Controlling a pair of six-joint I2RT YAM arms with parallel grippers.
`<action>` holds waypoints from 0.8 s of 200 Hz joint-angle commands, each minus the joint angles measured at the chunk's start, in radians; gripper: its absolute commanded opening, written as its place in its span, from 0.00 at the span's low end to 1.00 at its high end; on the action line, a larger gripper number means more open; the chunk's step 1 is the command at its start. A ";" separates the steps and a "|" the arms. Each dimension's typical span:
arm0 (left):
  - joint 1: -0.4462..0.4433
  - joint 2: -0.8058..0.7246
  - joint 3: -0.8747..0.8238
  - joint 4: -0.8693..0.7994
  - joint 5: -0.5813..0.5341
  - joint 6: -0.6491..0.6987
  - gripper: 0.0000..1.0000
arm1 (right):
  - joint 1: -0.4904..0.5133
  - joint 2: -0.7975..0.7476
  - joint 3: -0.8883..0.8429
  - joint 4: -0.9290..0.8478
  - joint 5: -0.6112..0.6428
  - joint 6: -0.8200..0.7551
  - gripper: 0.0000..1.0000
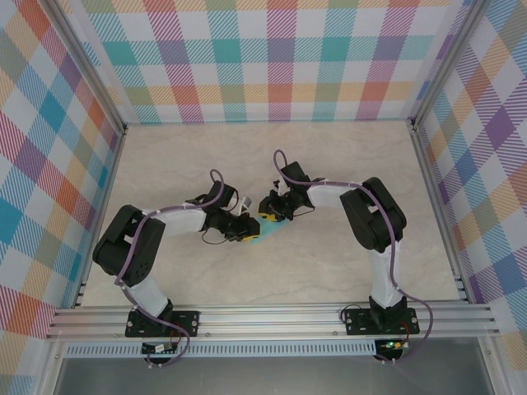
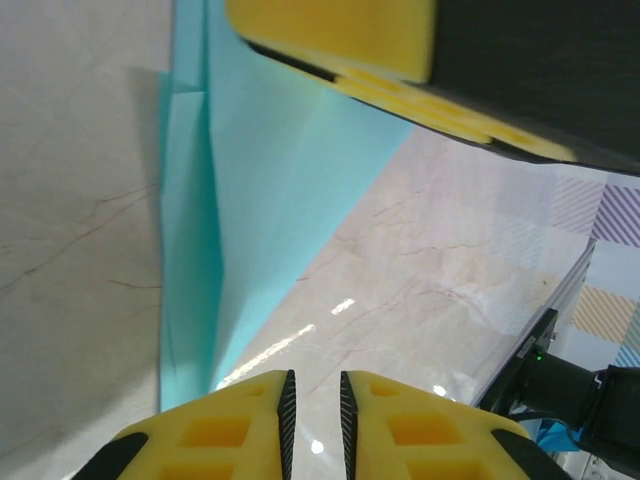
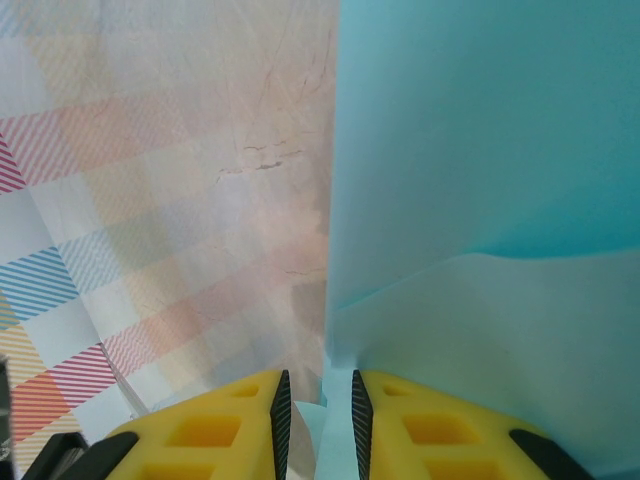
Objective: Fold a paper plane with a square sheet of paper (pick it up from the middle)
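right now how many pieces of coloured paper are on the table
1: a partly folded turquoise paper sheet at mid-table, between the left claw and right claw. Another could hide beneath them.

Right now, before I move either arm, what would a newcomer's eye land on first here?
The folded turquoise paper stands out at mid-table, where both arms meet over the pale marble-look table. The right gripper has its yellow fingers part open at the paper's edge, and the left gripper sits nearly closed at the paper's narrow end. Loud plaid walls ring the table.
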 commanded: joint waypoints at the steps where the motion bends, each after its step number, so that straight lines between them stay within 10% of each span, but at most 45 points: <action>1: -0.023 -0.014 0.027 -0.053 0.021 0.031 0.23 | 0.004 0.075 -0.034 -0.094 0.074 -0.002 0.26; 160: -0.018 0.026 0.029 -0.194 -0.182 0.130 0.16 | 0.004 0.085 -0.040 -0.095 0.075 -0.005 0.26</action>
